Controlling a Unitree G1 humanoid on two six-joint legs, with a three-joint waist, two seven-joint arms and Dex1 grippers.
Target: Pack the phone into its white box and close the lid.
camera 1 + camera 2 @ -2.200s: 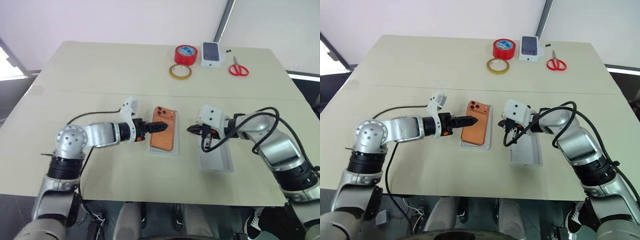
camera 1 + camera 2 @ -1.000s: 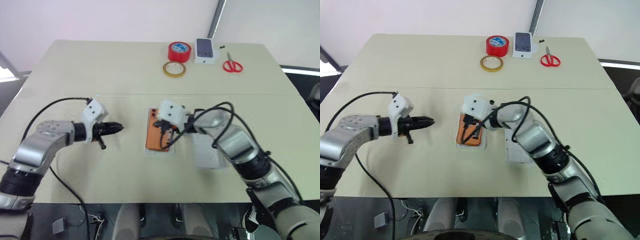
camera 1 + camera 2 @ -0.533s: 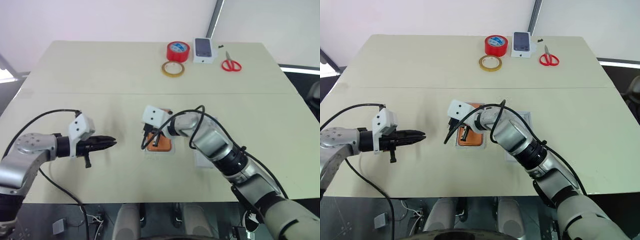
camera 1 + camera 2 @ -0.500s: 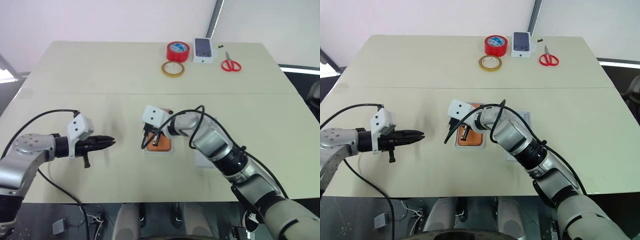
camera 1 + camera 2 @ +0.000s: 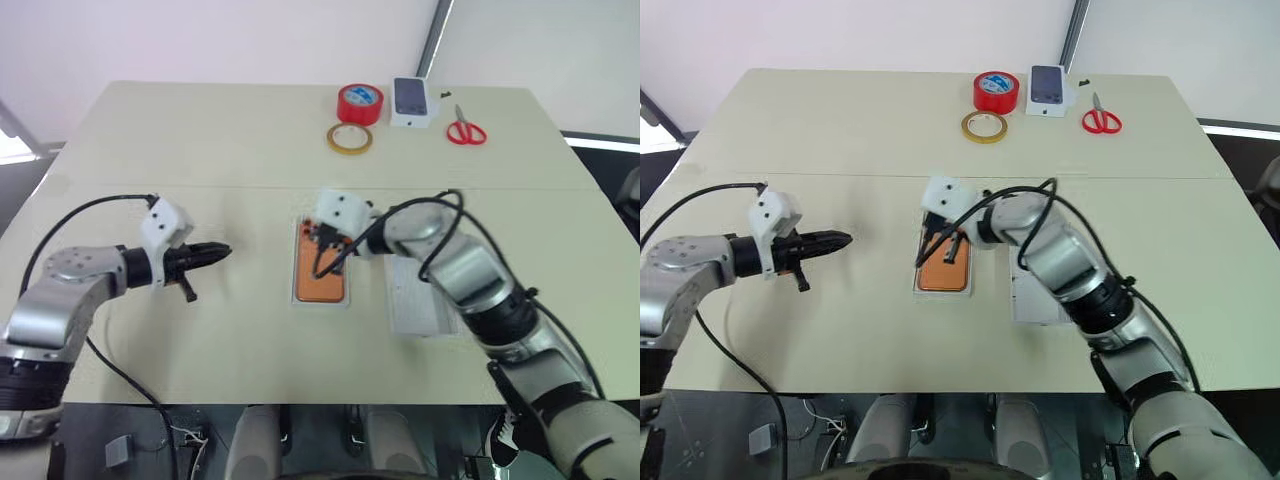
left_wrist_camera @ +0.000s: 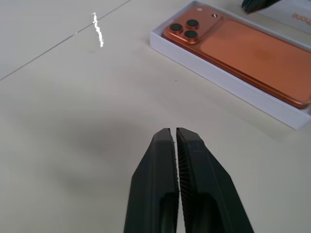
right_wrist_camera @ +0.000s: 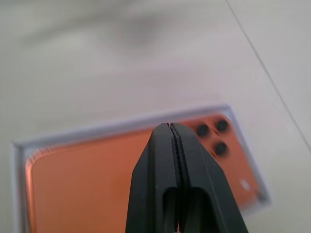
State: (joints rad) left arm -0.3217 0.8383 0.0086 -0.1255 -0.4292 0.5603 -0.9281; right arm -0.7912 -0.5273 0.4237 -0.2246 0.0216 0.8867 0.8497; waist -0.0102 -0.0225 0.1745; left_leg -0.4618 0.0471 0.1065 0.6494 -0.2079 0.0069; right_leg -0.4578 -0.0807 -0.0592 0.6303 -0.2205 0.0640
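Nearest us, our left gripper (image 5: 218,251) hovers off to the side over the bare table (image 5: 200,150), fingers pressed together on nothing — parked clear, we judge. Our right gripper (image 7: 173,127), likewise closed and empty, hangs just above the phone (image 5: 321,272), which lies camera-side up inside the white box (image 6: 228,82). The lid (image 5: 418,300) waits beside it. Far back — tape rolls (image 5: 360,104), scissors (image 5: 466,132).

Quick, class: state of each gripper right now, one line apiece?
Left gripper: shut, holding nothing, over bare table.
Right gripper: shut, holding nothing, above the flat orange phone lying in its shallow white cardboard box.
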